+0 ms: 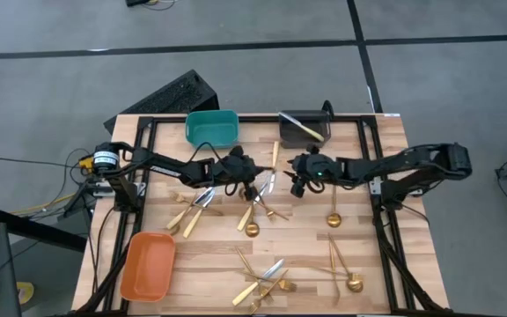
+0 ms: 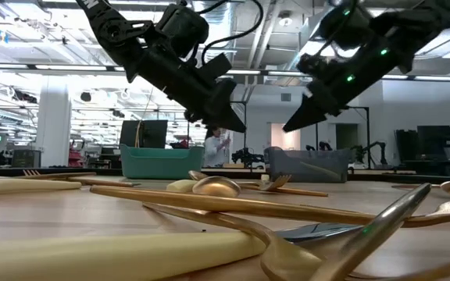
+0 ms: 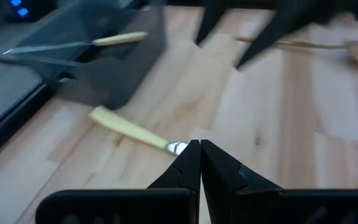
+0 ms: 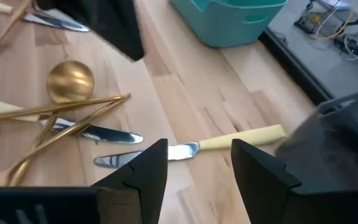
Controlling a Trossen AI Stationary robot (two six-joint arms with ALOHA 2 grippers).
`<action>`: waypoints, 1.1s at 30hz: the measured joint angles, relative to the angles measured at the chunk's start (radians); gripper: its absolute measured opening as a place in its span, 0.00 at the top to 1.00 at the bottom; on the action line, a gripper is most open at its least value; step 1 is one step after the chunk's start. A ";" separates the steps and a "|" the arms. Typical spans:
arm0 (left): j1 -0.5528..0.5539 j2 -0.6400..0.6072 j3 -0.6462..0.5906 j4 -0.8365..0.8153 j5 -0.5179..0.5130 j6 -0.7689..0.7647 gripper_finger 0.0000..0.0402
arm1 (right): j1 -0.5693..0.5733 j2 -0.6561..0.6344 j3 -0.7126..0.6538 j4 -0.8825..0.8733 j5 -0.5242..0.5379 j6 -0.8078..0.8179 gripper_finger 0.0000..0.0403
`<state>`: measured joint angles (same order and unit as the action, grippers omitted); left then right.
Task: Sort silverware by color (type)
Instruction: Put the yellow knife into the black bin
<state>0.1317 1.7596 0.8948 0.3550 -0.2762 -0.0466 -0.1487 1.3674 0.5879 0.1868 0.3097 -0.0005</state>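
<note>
A knife with a cream handle (image 1: 275,157) lies flat on the wooden table between the teal bin (image 1: 211,128) and the grey bin (image 1: 302,129). My left gripper (image 1: 260,169) hangs shut above the knife (image 3: 129,127), clear of the table. My right gripper (image 1: 291,171) faces it from the other side, open and in the air, with the knife (image 4: 241,138) just beyond its fingertips (image 4: 154,162). More gold silverware (image 1: 258,211) lies scattered over the table. Another knife (image 3: 114,40) rests inside the grey bin.
An orange bin (image 1: 148,264) stands at the near left corner. Gold spoons (image 1: 333,220) and forks (image 1: 267,282) lie at the middle and near side. A gold spoon and crossed pieces (image 4: 70,81) lie close by the left gripper. A black frame rims the table.
</note>
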 joint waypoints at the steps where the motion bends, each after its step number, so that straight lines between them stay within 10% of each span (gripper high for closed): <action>1: 0.003 0.000 0.000 0.000 -0.023 -0.013 1.00 | -0.014 0.031 0.009 0.010 -0.023 -0.001 0.50; 20: 0.004 0.000 0.000 -0.156 -0.211 -0.112 0.88 | -0.218 0.461 0.376 -0.191 -0.199 -0.216 0.62; 33: 0.006 0.000 0.000 -0.177 -0.238 -0.094 0.88 | -0.066 0.313 0.365 -0.730 -0.210 0.103 0.67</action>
<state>0.1375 1.7596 0.8948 0.1778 -0.5138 -0.1408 -0.2143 1.6800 0.9531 -0.5434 0.1001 0.1021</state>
